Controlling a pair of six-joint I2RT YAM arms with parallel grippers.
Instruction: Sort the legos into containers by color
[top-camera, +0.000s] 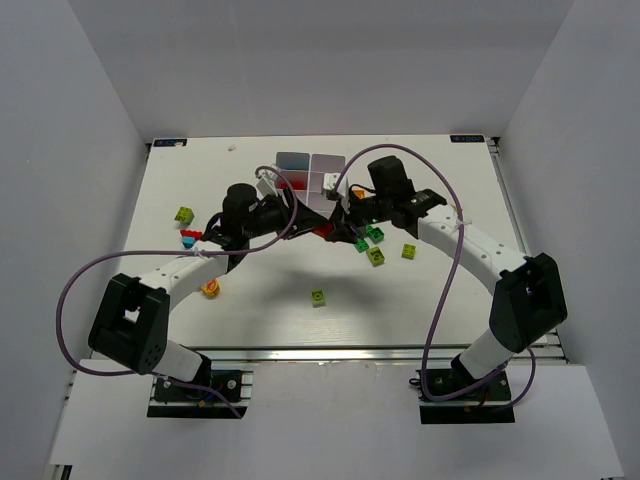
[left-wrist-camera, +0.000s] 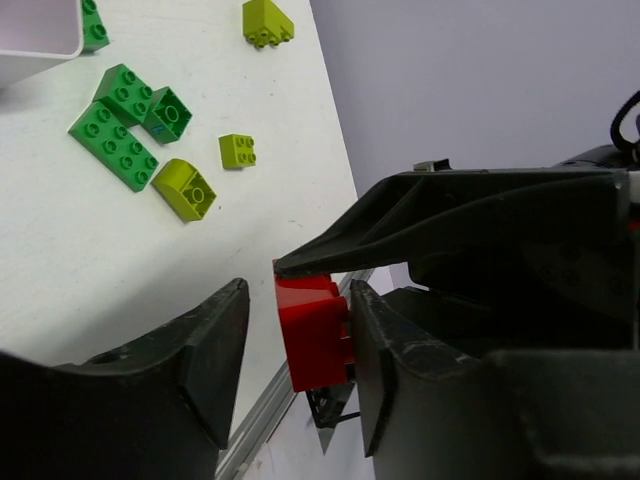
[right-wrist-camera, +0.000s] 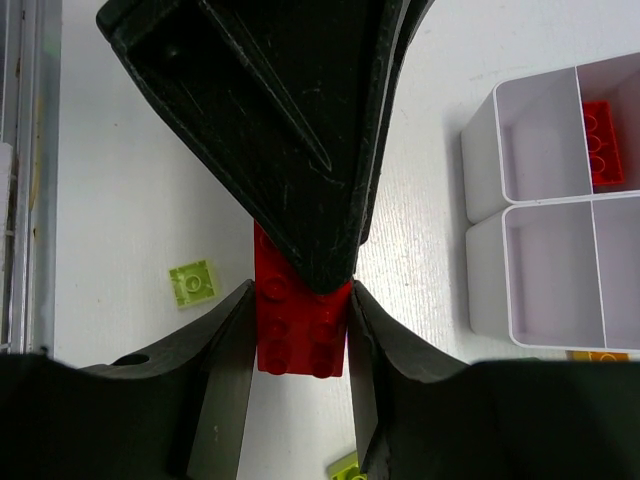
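A red lego (top-camera: 322, 231) (left-wrist-camera: 312, 335) (right-wrist-camera: 300, 340) hangs above the table's middle, between both grippers. My right gripper (right-wrist-camera: 300, 300) (top-camera: 336, 222) is shut on it, both fingers pressed against its sides. My left gripper (left-wrist-camera: 298, 325) (top-camera: 306, 222) straddles the same brick from the other side. One of its fingers (left-wrist-camera: 385, 340) touches the brick and the other stands a gap away. The white containers (top-camera: 310, 165) (right-wrist-camera: 482, 150) sit at the back of the table, with a red brick (right-wrist-camera: 603, 145) in one compartment. No brick shows in the others.
Loose legos lie around. Green ones (top-camera: 368, 237) (left-wrist-camera: 112, 140) and lime ones (top-camera: 376, 256) (left-wrist-camera: 185, 188) are right of centre. A lime one (top-camera: 318, 297) (right-wrist-camera: 192, 282) is in front. Lime (top-camera: 185, 215), blue-red (top-camera: 188, 238) and orange (top-camera: 211, 289) ones lie at the left.
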